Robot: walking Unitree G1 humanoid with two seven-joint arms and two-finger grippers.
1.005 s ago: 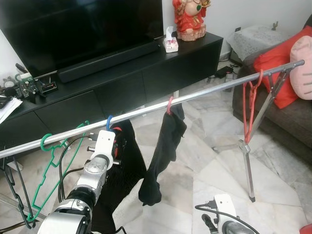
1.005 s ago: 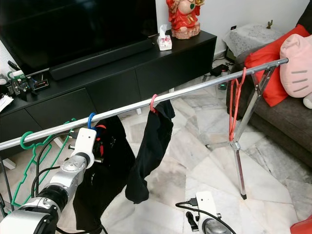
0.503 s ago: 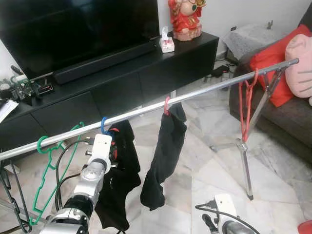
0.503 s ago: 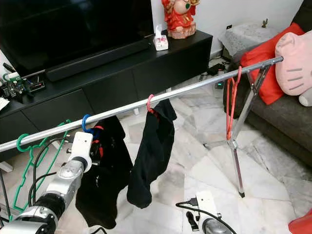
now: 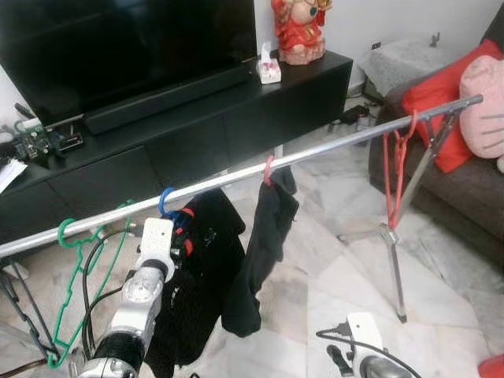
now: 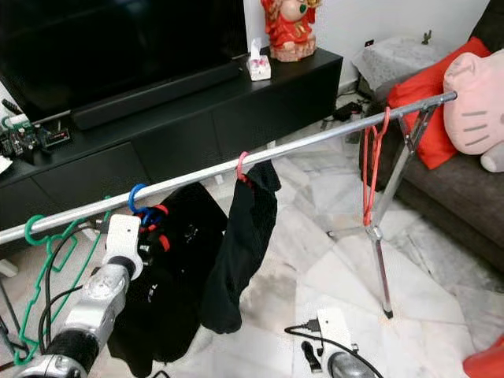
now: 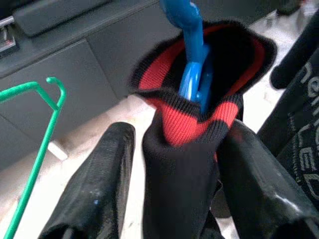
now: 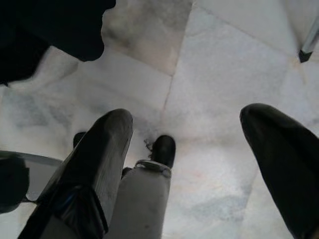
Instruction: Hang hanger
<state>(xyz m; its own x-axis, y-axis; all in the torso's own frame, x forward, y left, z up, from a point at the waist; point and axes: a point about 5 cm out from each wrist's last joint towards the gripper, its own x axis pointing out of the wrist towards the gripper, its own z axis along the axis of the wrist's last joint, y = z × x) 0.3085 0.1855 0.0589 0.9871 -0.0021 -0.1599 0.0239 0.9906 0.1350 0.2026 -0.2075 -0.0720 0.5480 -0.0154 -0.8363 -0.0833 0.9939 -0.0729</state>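
1. Left eye view: a long silver metal drying rail (image 5: 331,148) slants across the room over a pale marble tile floor (image 5: 331,276), ahead of a low black TV cabinet (image 5: 236,110) and a big dark television screen (image 5: 118,39).
2. On the robot's right sits a dark sofa with a red cushion (image 5: 441,102) and a pink plush pillow (image 5: 482,94).
3. Two black garments hang from the rail: a black shirt with a red-lined collar (image 5: 197,276) and, to its right, a narrower black cloth (image 5: 264,252) on a pink hook (image 5: 269,168).
4. A green wire hanger (image 5: 79,268) hangs at the rail's left end, and a red hanger (image 5: 396,169) near its right end, both bare.
5. The blue plastic hanger (image 7: 192,59) carrying the shirt is hooked over the rail between the green hanger and the pink hook.
6. The left tool (image 7: 179,164) is raised just below that hook, its two black fingers (image 7: 102,184) open on either side of the shirt.
7. The right tool (image 8: 199,159) hangs low over the floor, its fingers spread wide and holding nothing.
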